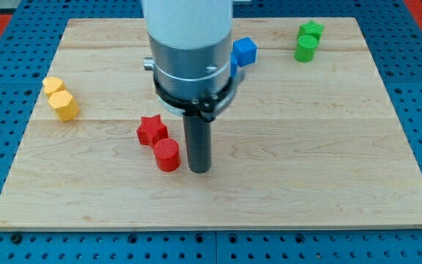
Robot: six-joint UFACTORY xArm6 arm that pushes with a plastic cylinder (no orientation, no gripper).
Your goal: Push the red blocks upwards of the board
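- The tool here is a plain dark rod with no jaws, so it can neither open nor close; it holds nothing, and its tip (198, 170) rests on the worktop (328, 183) just right of the red cylinder (167, 155).
- The red star (151, 130) sits touching or nearly touching that cylinder, just to its far left; both lie near the middle, well short of the far edge.
- From this side-on spot, a push would send the cylinder left rather than toward the far edge; the tip probably needs to come round to the near side first.
- Round blocks tend to roll off a rod; an off-centre shove could make the cylinder slip aside and split the pair.
- The star's points may catch and spin it.
- The blue cube (245, 51), partly behind the arm, and the yellow blocks (61, 99) at the left could be knocked by a stray path; the green blocks (308, 40) look safely apart.
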